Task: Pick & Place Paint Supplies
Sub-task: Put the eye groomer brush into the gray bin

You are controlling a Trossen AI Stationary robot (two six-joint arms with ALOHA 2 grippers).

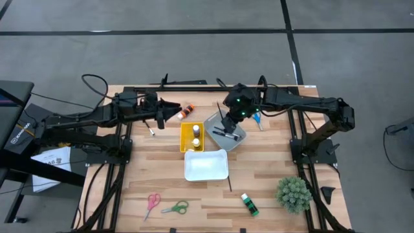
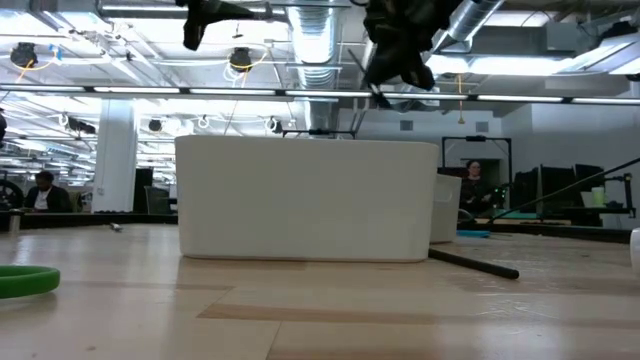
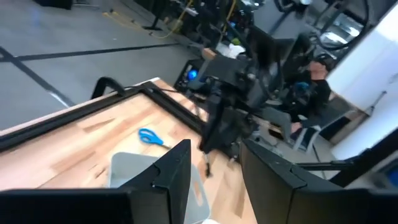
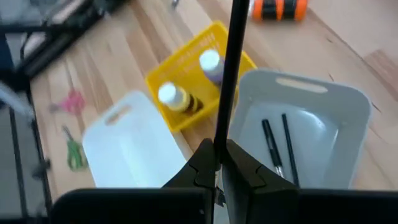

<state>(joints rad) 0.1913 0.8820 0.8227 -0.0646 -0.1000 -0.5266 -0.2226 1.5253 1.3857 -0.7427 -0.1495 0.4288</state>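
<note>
**Right wrist view: a brush pinched above the grey bin**

Right wrist view shows the right gripper (image 4: 219, 163) with its fingers clenched on a thin dark paintbrush (image 4: 231, 68), which stands upright between them over the left edge of the grey bin (image 4: 323, 99). Two more brushes (image 4: 277, 146) lie side by side on the bin's floor. Just left of the bin sits the yellow bin (image 4: 186, 62), holding a yellow bottle (image 4: 174, 98) and a purple bottle (image 4: 211, 64). Near it lies the white bin (image 4: 134, 146).

From overhead, the right gripper (image 1: 234, 116) hangs over the grey bin (image 1: 226, 133) at the middle of the worktop (image 1: 272, 168). The left gripper (image 1: 169, 112) hovers over the far left part of the worktop, just left of an orange bottle (image 1: 187, 110); its fingers (image 3: 174, 171) stand apart with nothing between them.

Blue scissors (image 1: 258, 119) lie just right of the grey bin. Another loose brush (image 1: 228, 180) lies just right of the white bin (image 1: 206, 165). Along the near edge rest pink scissors (image 1: 152, 202), green scissors (image 1: 176, 208) and a green bottle (image 1: 250, 204). A fuzzy green plant (image 1: 294, 193) sits at the near right corner.

People sit at desks in the room beyond the worktop.
</note>
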